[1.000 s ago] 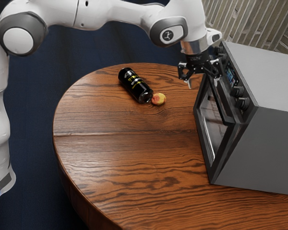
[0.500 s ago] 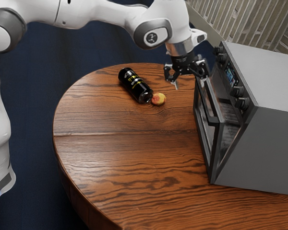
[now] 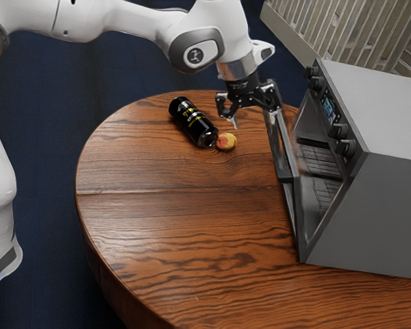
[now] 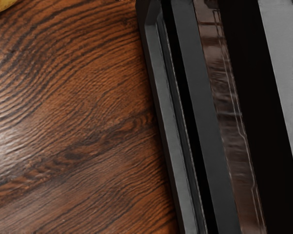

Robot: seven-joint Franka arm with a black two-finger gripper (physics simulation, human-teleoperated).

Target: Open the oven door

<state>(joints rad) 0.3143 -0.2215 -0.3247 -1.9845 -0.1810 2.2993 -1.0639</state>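
In the exterior view my gripper (image 3: 252,118) stands open at the far upper end of the oven door (image 3: 292,199). One finger is at the door's handle (image 3: 277,147), its tip hidden there; the other hangs apart over the table, on the exterior view's left. The door is partly open, its top tilted away from the oven (image 3: 383,199). Below my hand, the wrist view has the handle (image 4: 163,107) as a long grey bar, with the door's frame (image 4: 200,97) and glass (image 4: 227,107) beside it.
A black can (image 3: 192,122) lies on the wooden table (image 3: 171,226), with a small yellow-red fruit (image 3: 226,141) at its end. Both are near my hand, toward the exterior view's left. Racks (image 3: 320,161) show inside the oven.
My hand has moved toward the exterior view's left, away from the oven's front. The door has swung from nearly shut to partly open, and more of the oven's inside shows.
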